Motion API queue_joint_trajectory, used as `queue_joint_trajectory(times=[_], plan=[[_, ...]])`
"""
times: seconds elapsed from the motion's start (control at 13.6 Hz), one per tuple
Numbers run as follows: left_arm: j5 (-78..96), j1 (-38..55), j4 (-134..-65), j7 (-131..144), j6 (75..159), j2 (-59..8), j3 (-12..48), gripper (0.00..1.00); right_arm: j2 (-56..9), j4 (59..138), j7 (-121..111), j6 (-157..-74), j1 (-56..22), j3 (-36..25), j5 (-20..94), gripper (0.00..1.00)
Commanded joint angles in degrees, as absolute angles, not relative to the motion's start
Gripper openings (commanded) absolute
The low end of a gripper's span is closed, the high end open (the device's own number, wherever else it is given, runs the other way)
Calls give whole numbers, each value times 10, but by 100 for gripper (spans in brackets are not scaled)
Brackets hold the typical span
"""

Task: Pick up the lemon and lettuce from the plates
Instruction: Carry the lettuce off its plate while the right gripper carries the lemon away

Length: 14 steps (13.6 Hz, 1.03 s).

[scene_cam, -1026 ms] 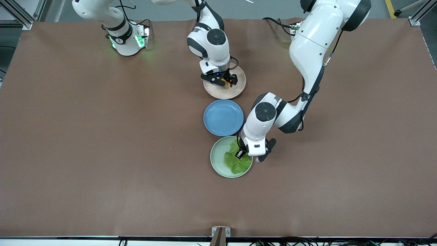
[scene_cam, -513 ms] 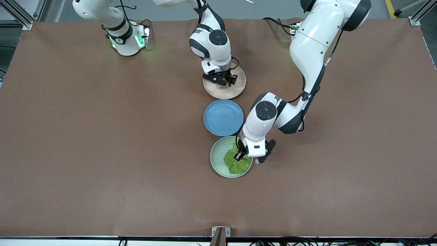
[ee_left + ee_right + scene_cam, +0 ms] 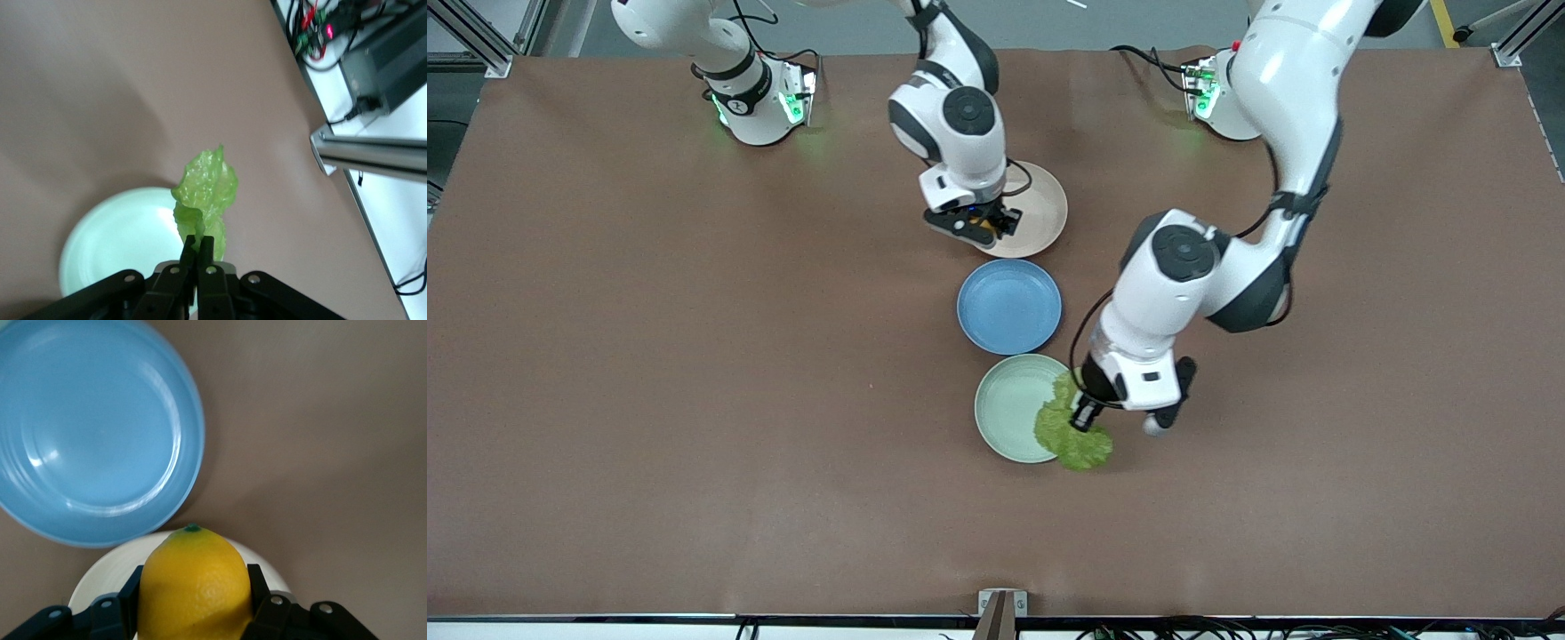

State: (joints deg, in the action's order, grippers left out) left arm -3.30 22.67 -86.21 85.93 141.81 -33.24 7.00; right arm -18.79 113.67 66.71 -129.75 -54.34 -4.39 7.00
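Note:
My left gripper (image 3: 1083, 416) is shut on the crinkled green lettuce (image 3: 1073, 436) and holds it in the air over the rim of the mint green plate (image 3: 1005, 409), at the side toward the left arm's end of the table. In the left wrist view the lettuce (image 3: 205, 193) hangs from the closed fingers (image 3: 207, 250) above that plate (image 3: 120, 233). My right gripper (image 3: 980, 222) is shut on the yellow lemon (image 3: 193, 583) and holds it over the edge of the beige-pink plate (image 3: 1040, 209). The plate (image 3: 110, 577) shows under the lemon in the right wrist view.
An empty blue plate (image 3: 1009, 305) sits between the two task plates; it also shows in the right wrist view (image 3: 93, 433). Both arm bases stand at the table's edge farthest from the front camera. Brown table lies open toward both ends.
My left gripper has lifted the lettuce off the mint plate and carried it toward the left arm's end. My right gripper has raised the lemon and moved toward the right arm's end.

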Motion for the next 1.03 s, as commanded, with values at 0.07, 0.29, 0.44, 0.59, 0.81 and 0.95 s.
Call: queue_joint_trajectory(times=[0.07,0.29,0.44,0.59,0.81,0.95], plan=[[-20,53,-1048,691,1424,-216,201,1,-105,1215,427,-1259,-363,-33,62,3],[-18,-239,-1155,460,1424,-197,430,1,-104,1236,240,-1267,-233,-33,62,3],[-18,-372,-1207,366,1426,-199,523,1,-116,1236,141,-1301,-171,-33,62,3],[-18,-398,-1243,343,1444,-199,527,1,-145,1237,53,-1339,-114,-33,62,3],[-18,-414,-1285,350,1518,-207,526,1,-188,1240,-36,-1388,-60,-32,64,3],[-18,-417,-1295,358,1549,-227,523,1,-208,1250,-50,-1430,-58,-31,65,4]])
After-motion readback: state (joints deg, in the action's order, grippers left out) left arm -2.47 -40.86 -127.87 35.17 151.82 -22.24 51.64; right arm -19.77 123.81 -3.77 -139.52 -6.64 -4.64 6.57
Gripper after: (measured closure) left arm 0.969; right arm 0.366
